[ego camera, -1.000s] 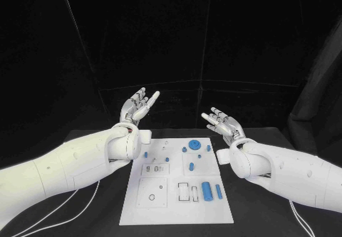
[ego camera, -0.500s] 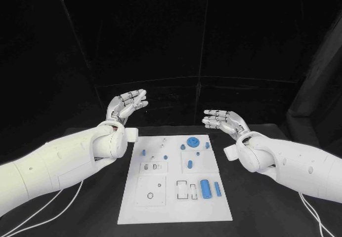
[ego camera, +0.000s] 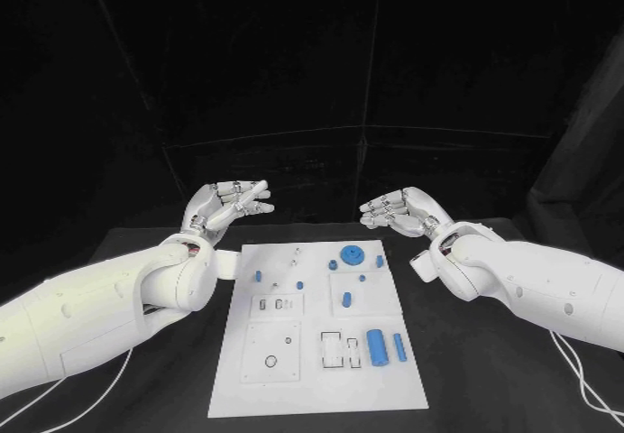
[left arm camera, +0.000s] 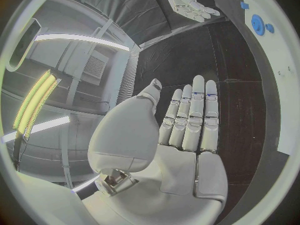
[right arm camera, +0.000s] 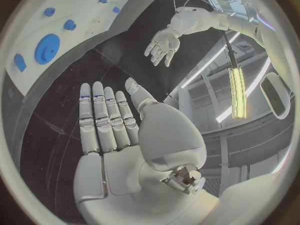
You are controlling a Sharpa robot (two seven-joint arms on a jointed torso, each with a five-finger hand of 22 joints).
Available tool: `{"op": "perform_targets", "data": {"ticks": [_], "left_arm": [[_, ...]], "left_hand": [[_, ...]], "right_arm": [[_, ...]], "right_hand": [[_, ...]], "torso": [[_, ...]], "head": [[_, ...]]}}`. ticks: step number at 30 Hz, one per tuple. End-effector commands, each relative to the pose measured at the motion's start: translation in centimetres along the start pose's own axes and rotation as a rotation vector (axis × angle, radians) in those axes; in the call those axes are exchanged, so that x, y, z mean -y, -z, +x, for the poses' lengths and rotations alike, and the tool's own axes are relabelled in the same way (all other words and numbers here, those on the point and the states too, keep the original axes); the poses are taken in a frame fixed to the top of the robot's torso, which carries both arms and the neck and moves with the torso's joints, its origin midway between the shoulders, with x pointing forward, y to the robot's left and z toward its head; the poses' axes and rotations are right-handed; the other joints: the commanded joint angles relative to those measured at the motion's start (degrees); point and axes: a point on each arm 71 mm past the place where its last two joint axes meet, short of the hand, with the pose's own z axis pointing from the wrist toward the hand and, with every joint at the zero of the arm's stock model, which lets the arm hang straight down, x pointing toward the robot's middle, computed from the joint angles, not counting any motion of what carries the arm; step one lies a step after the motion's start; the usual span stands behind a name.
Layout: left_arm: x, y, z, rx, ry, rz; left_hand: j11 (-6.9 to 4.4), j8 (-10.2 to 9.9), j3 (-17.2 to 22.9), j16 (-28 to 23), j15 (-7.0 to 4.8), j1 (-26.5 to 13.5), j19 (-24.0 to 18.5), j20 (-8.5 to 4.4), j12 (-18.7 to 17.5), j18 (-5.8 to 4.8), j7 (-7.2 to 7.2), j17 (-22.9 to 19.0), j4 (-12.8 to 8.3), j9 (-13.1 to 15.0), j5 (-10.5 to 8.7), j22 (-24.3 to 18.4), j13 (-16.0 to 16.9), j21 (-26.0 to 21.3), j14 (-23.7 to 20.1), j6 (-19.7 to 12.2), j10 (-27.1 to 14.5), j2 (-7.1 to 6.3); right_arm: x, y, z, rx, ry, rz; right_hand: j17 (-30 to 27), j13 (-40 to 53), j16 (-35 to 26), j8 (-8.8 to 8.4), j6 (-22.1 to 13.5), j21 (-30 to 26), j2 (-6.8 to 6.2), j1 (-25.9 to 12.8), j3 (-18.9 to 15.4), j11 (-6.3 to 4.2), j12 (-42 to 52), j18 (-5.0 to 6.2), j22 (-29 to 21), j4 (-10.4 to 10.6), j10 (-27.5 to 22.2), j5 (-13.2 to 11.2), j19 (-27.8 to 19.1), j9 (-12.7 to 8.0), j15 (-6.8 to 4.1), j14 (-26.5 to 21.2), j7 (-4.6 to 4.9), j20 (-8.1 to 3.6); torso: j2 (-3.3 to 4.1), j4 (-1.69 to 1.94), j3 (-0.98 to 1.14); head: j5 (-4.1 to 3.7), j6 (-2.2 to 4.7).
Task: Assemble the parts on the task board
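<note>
The white task board (ego camera: 289, 379) lies in the middle of the black table. On it are a blue round disc (ego camera: 351, 253) at the far end, a thick blue cylinder (ego camera: 377, 346) and a slim blue bar (ego camera: 399, 347) near the front right, and several small blue pieces such as a peg (ego camera: 258, 275). My left hand (ego camera: 228, 203) hovers beyond the board's far left corner, fingers apart and empty. My right hand (ego camera: 400, 212) hovers beyond the far right corner, also empty. In the wrist views my left palm (left arm camera: 187, 125) and my right palm (right arm camera: 112, 130) are bare with fingers straight.
White cables trail on the table at the front left (ego camera: 78, 397) and front right (ego camera: 579, 379). The board's edge (left arm camera: 275, 60) and disc (left arm camera: 257, 24) show in the left wrist view, the disc (right arm camera: 47, 48) and my left hand (right arm camera: 161, 45) in the right wrist view.
Both hands have come down from a raised, fingers-up pose and now tip inward toward each other. The left arm has drawn outward to the left. The parts on the board have not moved.
</note>
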Motion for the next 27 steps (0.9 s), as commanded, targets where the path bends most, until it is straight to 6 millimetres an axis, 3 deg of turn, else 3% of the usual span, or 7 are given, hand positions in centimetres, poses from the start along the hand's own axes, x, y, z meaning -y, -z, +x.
{"op": "perform_targets", "data": {"ticks": [1, 5, 8, 10, 16, 27], "left_arm": [[0.7, 0.7, 0.7, -0.071, -0.003, 0.016], [1.3, 1.5, 1.2, -0.099, 0.012, 0.015], [1.6, 1.9, 1.7, -0.119, 0.024, 0.014], [1.8, 2.1, 2.1, -0.132, 0.032, 0.013], [1.9, 2.4, 2.9, -0.158, 0.049, 0.007], [1.9, 2.5, 3.0, -0.167, 0.053, -0.006]], "left_hand": [[0.02, -0.4, 0.1, 0.2, 0.03, 0.6, 0.5, -0.04, -0.2, 0.44, 0.11, 0.3, -0.3, -0.1, 0.12, -0.1, -0.1, 0.0, 0.5, 0.4, 0.5, -0.03], [0.11, -0.8, -0.1, -0.4, 0.14, 0.5, 0.6, -0.02, -0.8, 0.37, 0.22, 0.5, -0.6, -0.2, 0.12, -0.4, -0.2, -0.3, 0.3, 0.5, 0.6, -0.06], [0.2, -1.1, -0.1, -0.7, 0.24, 0.5, 0.6, 0.03, -1.1, 0.35, 0.31, 0.7, -0.8, -0.3, 0.12, -0.6, -0.2, -0.6, 0.2, 0.4, 0.5, -0.05], [0.28, -1.3, -0.2, -1.1, 0.35, 0.4, 0.5, 0.12, -1.4, 0.34, 0.38, 0.8, -0.9, -0.3, 0.12, -0.8, -0.2, -0.9, -0.1, 0.4, 0.5, 0.0], [0.4, -1.7, -0.2, -1.6, 0.48, 0.3, 0.4, 0.24, -1.8, 0.34, 0.49, 0.9, -1.1, -0.3, 0.11, -1.1, -0.2, -1.3, -0.4, 0.4, 0.4, 0.07], [0.5, -1.9, -0.3, -2.0, 0.6, 0.1, 0.5, 0.33, -2.2, 0.34, 0.58, 1.0, -1.3, -0.3, 0.11, -1.3, -0.2, -1.4, -0.7, 0.3, 0.3, 0.08]], "right_arm": [[-0.9, -0.6, 0.7, -0.152, 0.264, -0.02], [-1.9, -1.4, 1.4, -0.239, 0.471, -0.025], [-2.4, -1.9, 2.1, -0.281, 0.603, -0.024], [-2.7, -2.2, 2.6, -0.3, 0.681, -0.022], [-3.4, -2.9, 3.9, -0.32, 0.85, -0.025], [-4.1, -3.4, 5.1, -0.327, 0.93, -0.033]], "right_hand": [[2.2, 0.2, 3.2, -0.39, 5.2, 6.4, -1.6, 2.2, 1.8, -2.46, -0.8, 0.77, 2.4, -0.6, 7.1, 0.3, 10.6, 0.2, -4.11, 12.8, -1.61, -4.59], [5.3, 0.2, 7.8, -0.59, 6.6, 12.3, -2.87, 2.1, 1.7, -3.98, -1.2, 0.69, 5.3, -0.4, 9.5, -0.1, 17.2, 0.1, -6.41, 21.5, -2.57, -7.32], [9.0, 0.2, 13.8, -1.32, 7.0, 15.9, -3.57, 1.3, 2.1, -4.58, -2.2, 0.52, 7.3, -0.4, 10.2, -0.4, 19.2, 0.0, -7.11, 22.2, -2.94, -8.42], [11.5, 0.1, 18.0, -1.77, 7.0, 17.8, -4.04, 0.8, 2.3, -4.57, -2.5, 0.55, 8.4, -0.4, 9.4, -0.6, 19.8, 0.0, -6.93, 22.6, -3.1, -8.79], [17.6, 0.1, 27.5, -2.21, 5.0, 23.0, -5.24, -0.5, 3.3, -4.03, -2.4, 0.42, 11.5, -0.2, 5.4, -0.3, 20.0, -0.1, -6.79, 22.2, -3.28, -8.75], [33.2, 0.2, 43.3, -2.13, 3.5, 29.6, -5.86, -1.3, 3.8, -3.83, -1.9, 0.5, 15.8, 0.3, 2.8, -0.9, 18.5, 0.0, -6.61, 21.6, -3.36, -8.32]], "torso": [[2.41, 0.52, -0.41], [3.57, 0.94, -0.72], [4.52, 1.31, -0.89], [5.05, 1.56, -0.99], [6.16, 1.98, -1.19], [7.01, 2.28, -1.29]], "head": [[-0.25, 0.64], [-0.56, 0.89], [-0.82, 1.34], [-1.01, 1.53], [-1.38, 1.97], [-1.51, 1.97]]}}
